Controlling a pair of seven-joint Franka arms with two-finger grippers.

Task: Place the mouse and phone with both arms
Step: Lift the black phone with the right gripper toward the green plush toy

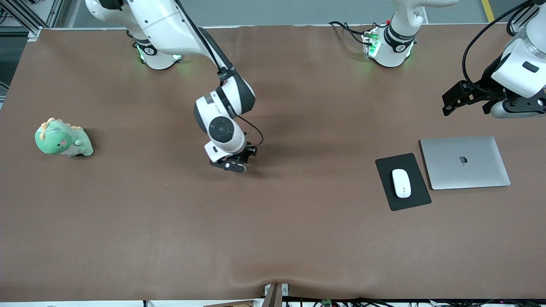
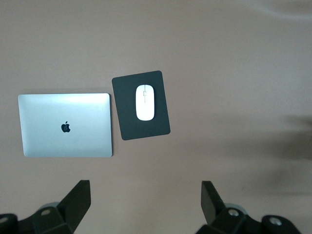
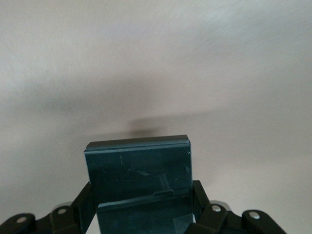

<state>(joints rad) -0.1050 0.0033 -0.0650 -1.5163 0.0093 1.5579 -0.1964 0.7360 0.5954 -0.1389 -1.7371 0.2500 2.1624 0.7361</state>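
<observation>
The right gripper [image 1: 237, 162] is clamped on the phone [image 3: 139, 183], holding it above bare table near the table's middle. The left gripper [image 2: 146, 202], fingers apart, hangs above the table's left-arm end. The mouse [image 1: 401, 183] rests on the black mouse pad [image 1: 416, 200], just beside the closed laptop [image 1: 465, 162].

Plain brown surface [image 1: 273, 238] throughout. White mouse [image 1: 401, 183] with thin grey centre line, on matte black mouse pad [image 1: 386, 194]. Silver laptop [image 1: 465, 162], dark logo on lid. Glossy black phone [image 3: 139, 180] with faint reflections. Green plush dinosaur [image 1: 63, 138], cream spikes, pink cheek. White arms, black joint bands, green-lit bases.
</observation>
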